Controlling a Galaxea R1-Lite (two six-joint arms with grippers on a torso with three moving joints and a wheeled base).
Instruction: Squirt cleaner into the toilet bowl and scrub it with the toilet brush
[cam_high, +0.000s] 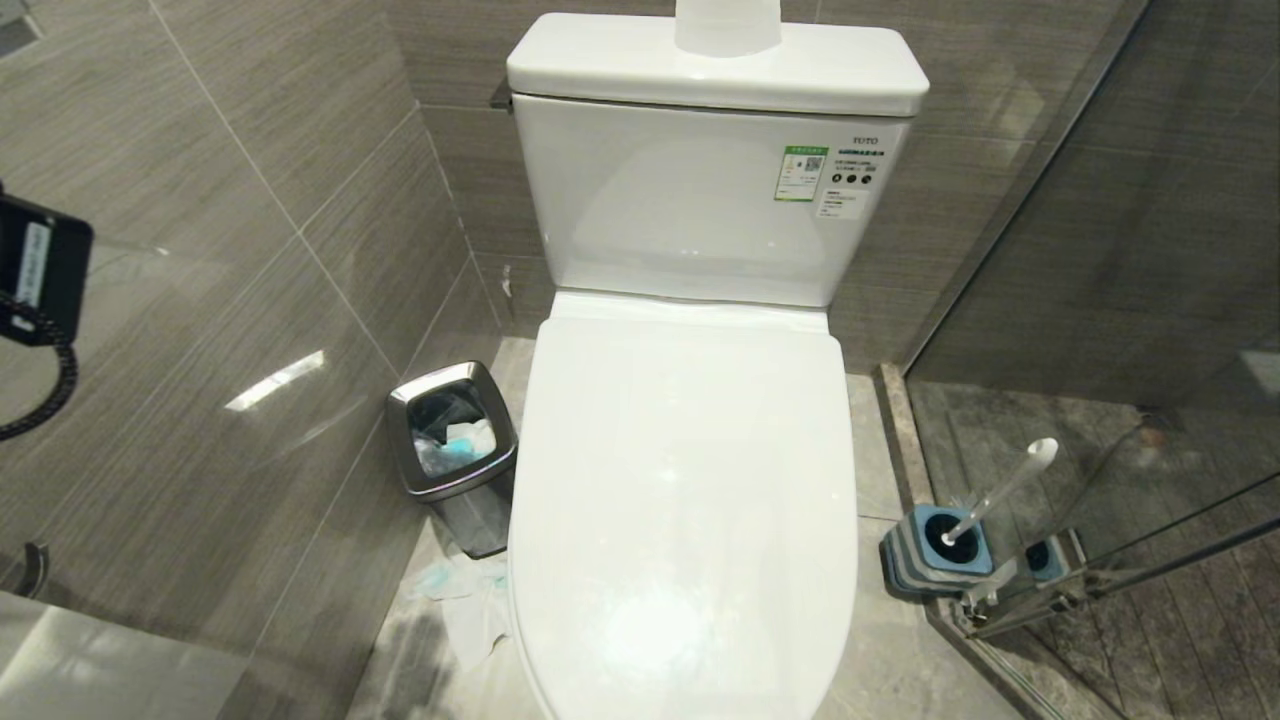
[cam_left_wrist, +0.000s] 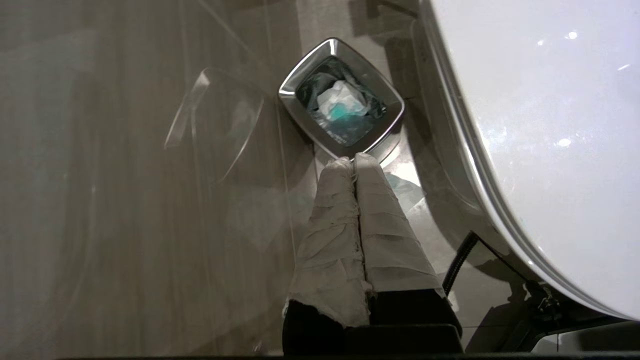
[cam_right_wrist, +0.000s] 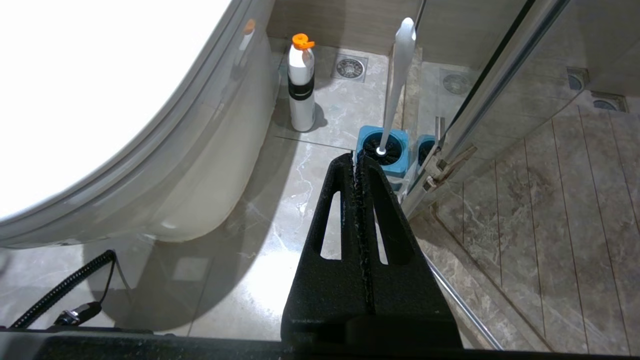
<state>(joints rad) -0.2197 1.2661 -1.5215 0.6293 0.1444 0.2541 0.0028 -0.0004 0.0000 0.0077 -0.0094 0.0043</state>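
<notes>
**One lid to lift before any scrubbing**

One big white shiny toilet (cam_high: 690, 480) has its lid down, so the toilet bowl is hidden under it. Left of it stands a small steel bin (cam_high: 452, 440). Right of it, by the glass, the long white toilet brush (cam_high: 1000, 490) leans in its blue holder (cam_high: 935, 555). A white bottle with an orange cap (cam_right_wrist: 301, 82) stands near.

The left gripper (cam_left_wrist: 352, 160) hangs over the bin, jaws closed, holding nothing. The right gripper (cam_right_wrist: 356, 159) points at the brush, jaws closed too.

Lift the lid slowly first, I think.

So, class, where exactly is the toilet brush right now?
In the head view the toilet brush stands in its blue-topped holder on the floor, on the right of the closed toilet lid, against the glass shower door.
</notes>
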